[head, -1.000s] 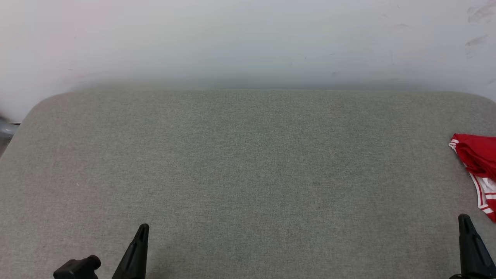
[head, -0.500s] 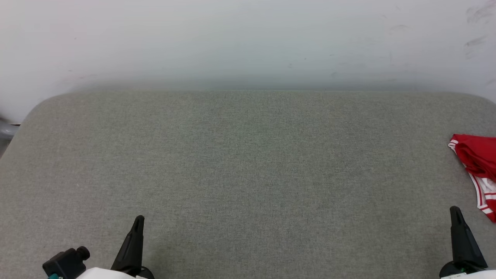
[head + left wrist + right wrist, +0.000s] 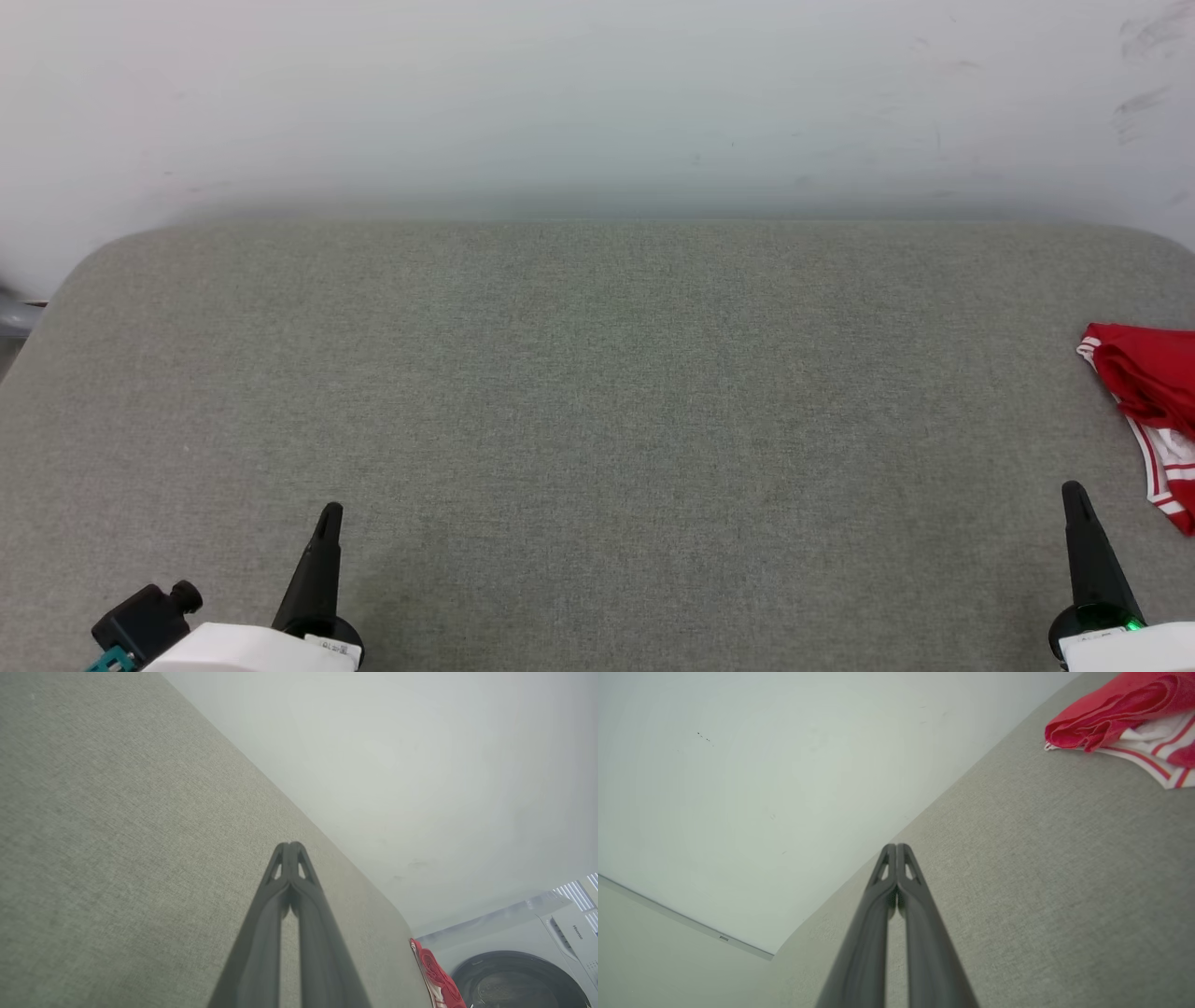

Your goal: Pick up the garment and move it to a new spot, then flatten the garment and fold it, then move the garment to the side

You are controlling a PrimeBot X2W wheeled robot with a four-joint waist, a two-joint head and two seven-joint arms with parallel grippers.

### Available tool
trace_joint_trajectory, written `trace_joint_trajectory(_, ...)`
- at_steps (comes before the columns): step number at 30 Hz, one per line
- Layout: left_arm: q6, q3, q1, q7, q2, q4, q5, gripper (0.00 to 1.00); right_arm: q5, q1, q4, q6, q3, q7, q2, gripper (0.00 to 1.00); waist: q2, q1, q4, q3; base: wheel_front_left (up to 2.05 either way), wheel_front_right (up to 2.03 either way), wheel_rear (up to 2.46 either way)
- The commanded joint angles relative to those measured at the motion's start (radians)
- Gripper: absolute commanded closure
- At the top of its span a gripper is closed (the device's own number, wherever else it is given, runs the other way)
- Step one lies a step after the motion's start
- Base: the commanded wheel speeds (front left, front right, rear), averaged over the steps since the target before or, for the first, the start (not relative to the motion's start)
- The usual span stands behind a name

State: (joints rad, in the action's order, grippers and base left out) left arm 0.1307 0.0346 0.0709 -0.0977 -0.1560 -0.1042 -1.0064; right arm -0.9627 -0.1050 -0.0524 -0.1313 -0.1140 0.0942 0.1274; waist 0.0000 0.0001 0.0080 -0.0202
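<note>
Head view: crumpled red-and-white jersey garment at right edge of grey fabric table, left gripper and right gripper both closed, empty.

The worktop stretches across in front of the robot, with the wall right behind its far edge. The garment lies on the worktop at its right end, running past the right edge of the head view. The left fingers stand over the near left part of the worktop. The right fingers stand over the near right part, just left of the garment and apart from it. A washing machine stands beyond the worktop's right end, past the garment.
</note>
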Motion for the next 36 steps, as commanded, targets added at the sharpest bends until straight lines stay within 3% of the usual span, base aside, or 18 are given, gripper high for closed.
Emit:
trace_joint_trajectory(1, 0.0, -0.007, -0.023, 0.007, -0.003, 0.003, -0.026, 1.0, -0.028, 0.025, 0.001, 0.0, 0.001, -0.007, 0.002, 1.0, 0.0, -0.0001, 0.0, 0.0, 0.0, 0.0, 0.0)
trace_joint_trajectory(36, 0.0, -0.061, -0.111, 0.1, 0.039, -0.075, -0.365, 1.0, -0.387, 0.134, -0.104, 0.001, 0.022, -0.102, -0.027, 1.0, 0.0, -0.0001, -0.004, 0.008, 0.0, 0.0, 0.0)
